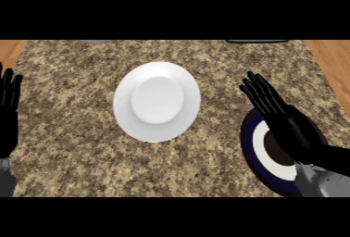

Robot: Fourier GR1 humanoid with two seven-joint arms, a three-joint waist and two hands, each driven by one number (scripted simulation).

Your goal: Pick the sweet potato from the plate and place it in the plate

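While I am watching from the head view, my right hand (290,127) is hovering over the dark blue plate (252,148) with the white ring at the lower right of the frame, and I judge it is placed there because that plate should be carrying the sweet potato. I am not seeing the sweet potato anywhere; if it is on that plate, the palm and wrist are hiding it, and I cannot tell more than that. The fingers (259,92) are stretching out straight toward the upper middle of the frame, spread a little, reaching past the plate's rim over the speckled counter (75,139). Nothing is showing between them, so I am reading the hand as released and holding nothing, though I cannot tell whether the palm is touching anything beneath it. The white plate (157,102) is sitting bare at the centre of the frame, well apart from the blue one, and I am taking it as the place to put the sweet potato. My left hand (8,111) is resting at the left edge, fingers up and relaxed.
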